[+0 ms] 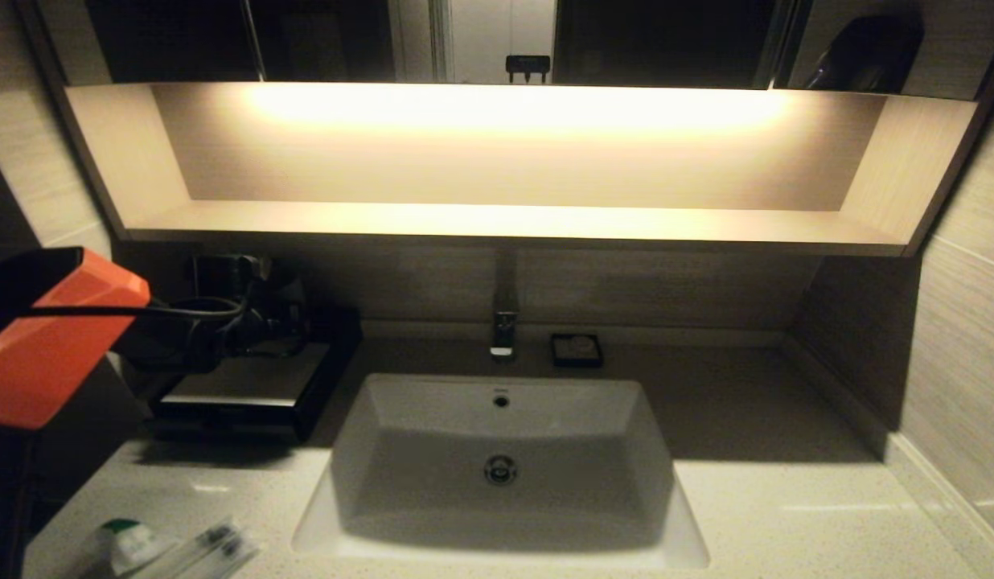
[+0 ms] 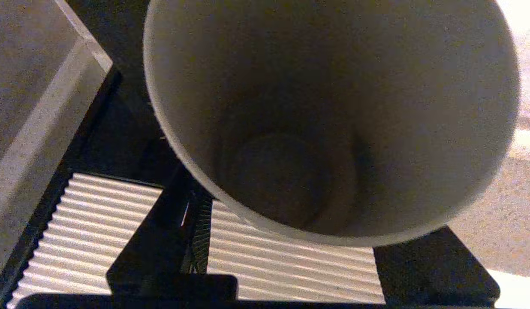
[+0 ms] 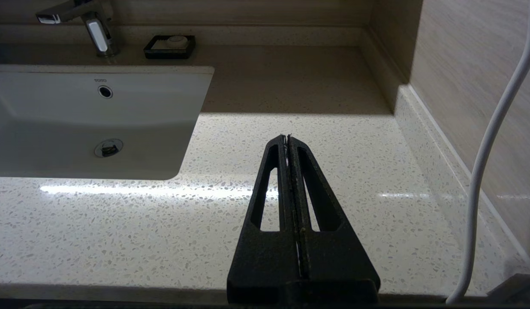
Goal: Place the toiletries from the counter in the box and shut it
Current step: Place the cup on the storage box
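The left gripper (image 2: 290, 266) was at the far left of the counter (image 1: 786, 515), above the box (image 1: 256, 386). Its two fingers (image 2: 432, 274) were spread around one pale cup (image 2: 333, 116); the cup sat between them over the box's ribbed panel (image 2: 97, 223). Actual contact between fingers and cup could not be confirmed.

The one box stood left of the sink (image 1: 501, 466), against the far wall.

Two toiletries (image 1: 171, 551) lay at the near left corner of the counter: one packet with a green accent and one long slim packet beside it.

The right gripper (image 3: 288, 141) was parked above the counter right of the sink, fingers pressed together, holding nothing.

One small dish (image 1: 577, 351) stood right of the one tap (image 1: 503, 334).
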### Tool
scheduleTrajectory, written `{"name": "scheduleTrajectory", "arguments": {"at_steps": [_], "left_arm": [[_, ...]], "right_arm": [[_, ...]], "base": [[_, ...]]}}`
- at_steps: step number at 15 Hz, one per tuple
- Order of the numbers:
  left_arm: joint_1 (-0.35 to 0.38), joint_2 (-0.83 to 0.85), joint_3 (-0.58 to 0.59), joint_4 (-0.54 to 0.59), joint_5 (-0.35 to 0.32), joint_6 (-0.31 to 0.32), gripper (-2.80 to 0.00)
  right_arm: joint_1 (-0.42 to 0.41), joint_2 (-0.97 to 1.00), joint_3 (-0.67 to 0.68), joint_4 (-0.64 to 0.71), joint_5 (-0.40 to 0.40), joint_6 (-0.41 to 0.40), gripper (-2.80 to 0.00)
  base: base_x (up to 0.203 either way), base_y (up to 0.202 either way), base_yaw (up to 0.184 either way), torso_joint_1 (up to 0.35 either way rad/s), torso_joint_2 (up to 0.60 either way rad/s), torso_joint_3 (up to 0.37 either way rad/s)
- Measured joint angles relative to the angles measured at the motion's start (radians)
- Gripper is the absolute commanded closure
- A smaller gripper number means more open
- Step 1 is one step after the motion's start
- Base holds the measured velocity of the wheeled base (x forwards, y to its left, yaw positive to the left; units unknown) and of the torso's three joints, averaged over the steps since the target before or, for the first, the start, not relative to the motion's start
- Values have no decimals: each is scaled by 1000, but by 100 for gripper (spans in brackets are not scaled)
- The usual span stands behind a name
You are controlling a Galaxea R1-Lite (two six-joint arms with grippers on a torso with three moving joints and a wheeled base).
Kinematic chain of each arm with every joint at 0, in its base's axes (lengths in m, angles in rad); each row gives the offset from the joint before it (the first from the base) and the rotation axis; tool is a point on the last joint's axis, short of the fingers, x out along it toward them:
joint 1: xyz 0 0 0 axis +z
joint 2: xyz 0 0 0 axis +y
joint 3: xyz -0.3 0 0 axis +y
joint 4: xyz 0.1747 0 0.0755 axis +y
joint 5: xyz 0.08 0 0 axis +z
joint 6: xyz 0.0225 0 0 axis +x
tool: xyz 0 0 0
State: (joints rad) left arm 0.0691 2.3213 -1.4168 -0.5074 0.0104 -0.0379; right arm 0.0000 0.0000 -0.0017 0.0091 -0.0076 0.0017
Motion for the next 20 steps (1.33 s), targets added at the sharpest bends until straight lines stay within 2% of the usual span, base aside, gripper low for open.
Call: {"name": "scheduleTrajectory", "arguments": {"at_steps": [20], "left_arm": [[-1,43,-53,0,0,-1,0]], "right_arm": [[0,0,0,0,0,0,0]], "base": [[0,0,0,0,0,0]]}}
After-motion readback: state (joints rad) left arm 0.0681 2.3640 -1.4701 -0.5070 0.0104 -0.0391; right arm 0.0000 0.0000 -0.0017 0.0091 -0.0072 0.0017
